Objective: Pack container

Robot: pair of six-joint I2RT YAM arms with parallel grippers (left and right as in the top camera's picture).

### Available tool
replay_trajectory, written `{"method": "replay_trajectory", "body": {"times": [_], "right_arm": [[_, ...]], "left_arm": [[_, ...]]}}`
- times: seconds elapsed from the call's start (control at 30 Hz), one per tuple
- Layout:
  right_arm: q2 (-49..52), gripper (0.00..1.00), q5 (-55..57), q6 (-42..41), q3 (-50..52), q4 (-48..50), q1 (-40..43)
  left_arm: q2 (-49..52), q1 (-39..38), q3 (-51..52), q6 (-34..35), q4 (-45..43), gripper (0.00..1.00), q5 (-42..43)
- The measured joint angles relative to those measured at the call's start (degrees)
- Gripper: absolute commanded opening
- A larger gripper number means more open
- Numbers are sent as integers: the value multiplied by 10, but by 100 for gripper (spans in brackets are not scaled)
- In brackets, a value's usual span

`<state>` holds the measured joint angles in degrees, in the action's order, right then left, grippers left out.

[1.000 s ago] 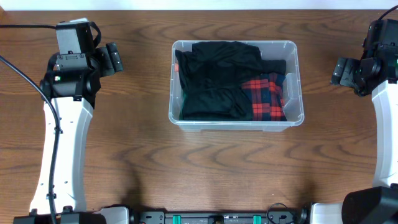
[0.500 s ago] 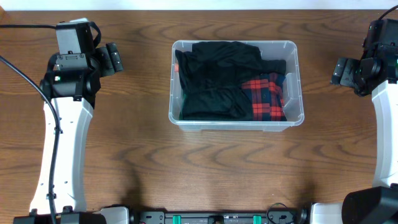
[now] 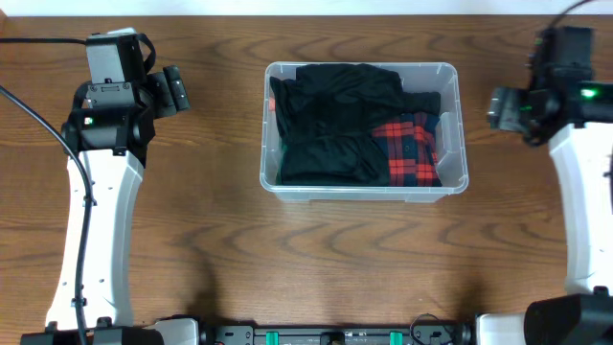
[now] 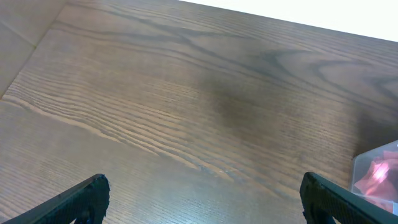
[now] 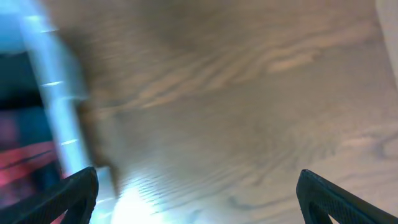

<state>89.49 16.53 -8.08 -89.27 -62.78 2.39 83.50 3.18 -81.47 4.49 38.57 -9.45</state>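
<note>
Both my jaws stand wide and hold nothing; the left gripper hangs over bare table, the right gripper likewise. The bin lies between them, well apart from my left fingers and nearer my right, whose own view is blurred, with the bin's wall at its left edge. I judge the risk is on the right; if I go in low, a finger could strike the rim and shove the bin, which looks light, across the smooth wood grain. Its clear walls make the edge hard to place. Inside, limp black cloth lies crumpled beside red plaid; a careless pinch could drag either out over the rounded rim.
</note>
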Motion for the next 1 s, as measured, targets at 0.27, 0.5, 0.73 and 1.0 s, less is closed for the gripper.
{"method": "replay_trajectory", "body": {"times": [0.27,0.5,0.73,1.0], "right_arm": [[-83,99,-2,0,1,0,-153],[-195,99,-2,0,1,0,-227],[-343,99,-24,0,34,7,-228],[-561,99,-80,0,212,97,-200]], "left_arm": [[0,0,0,0,0,98,0],[0,0,0,0,0,98,0],[0,0,0,0,0,98,0],[0,0,0,0,0,98,0]]}}
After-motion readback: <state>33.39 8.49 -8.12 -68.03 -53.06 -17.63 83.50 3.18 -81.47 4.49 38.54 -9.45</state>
